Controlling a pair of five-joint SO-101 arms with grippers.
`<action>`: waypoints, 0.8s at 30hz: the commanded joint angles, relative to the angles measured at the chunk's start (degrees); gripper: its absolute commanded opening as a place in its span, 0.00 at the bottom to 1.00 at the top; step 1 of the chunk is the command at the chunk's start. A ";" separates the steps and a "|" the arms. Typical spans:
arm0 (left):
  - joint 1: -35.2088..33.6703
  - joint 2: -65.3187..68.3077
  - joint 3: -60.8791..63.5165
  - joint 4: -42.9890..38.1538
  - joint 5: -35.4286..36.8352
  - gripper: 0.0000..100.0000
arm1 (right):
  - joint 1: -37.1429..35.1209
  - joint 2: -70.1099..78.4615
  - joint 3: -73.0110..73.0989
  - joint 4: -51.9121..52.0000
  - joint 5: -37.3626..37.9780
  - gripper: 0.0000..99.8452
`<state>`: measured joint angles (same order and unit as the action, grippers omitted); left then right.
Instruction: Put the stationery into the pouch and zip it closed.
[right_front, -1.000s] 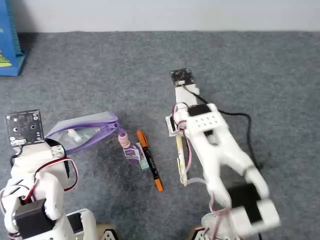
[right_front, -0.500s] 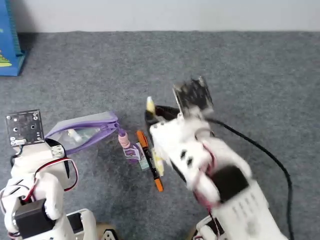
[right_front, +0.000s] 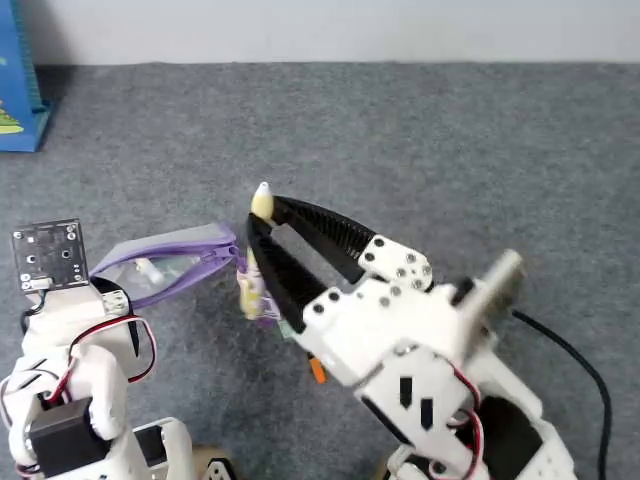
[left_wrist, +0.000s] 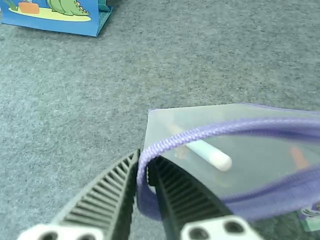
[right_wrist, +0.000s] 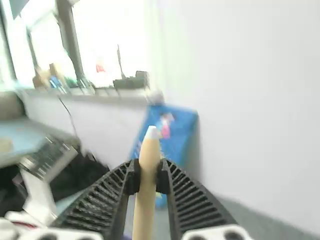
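High view — right gripper (right_front: 257, 217) is clamped on a cream pen (right_front: 262, 203). The pen's long axis runs across the jaws and its tip pokes out past the fingertips. The pouch (right_front: 165, 262) lies just off those tips, to the side toward the left arm (right_front: 75, 370), with its open mouth turned to the jaws. So the right arm carries and is nearer. An orange marker (right_front: 317, 372) shows its end under the right arm, behind the jaws.

Left wrist view — left gripper (left_wrist: 142, 172) is pinched tight on the pouch's purple zip edge. The clear body spreads away beyond the fingertips, with a white stick (left_wrist: 205, 152) already inside. A blue box (left_wrist: 55, 12) sits well beyond.

Right wrist view — the jaws are closed on the pen's shaft. It is pale, smooth and round, with a whitish tip.
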<state>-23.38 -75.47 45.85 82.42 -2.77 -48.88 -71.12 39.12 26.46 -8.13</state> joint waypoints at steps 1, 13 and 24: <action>-0.09 -0.53 -0.31 0.09 0.35 0.01 | -1.19 1.71 3.08 -14.20 -0.09 0.01; -0.09 -0.53 -0.31 0.09 0.35 0.01 | -1.01 14.11 14.95 -42.77 0.00 0.01; -0.35 -0.53 0.57 -0.18 0.35 0.01 | 0.92 28.62 15.21 -54.20 0.00 0.01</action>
<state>-23.38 -75.91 46.64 82.42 -2.77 -49.67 -45.63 54.95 -24.79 -8.13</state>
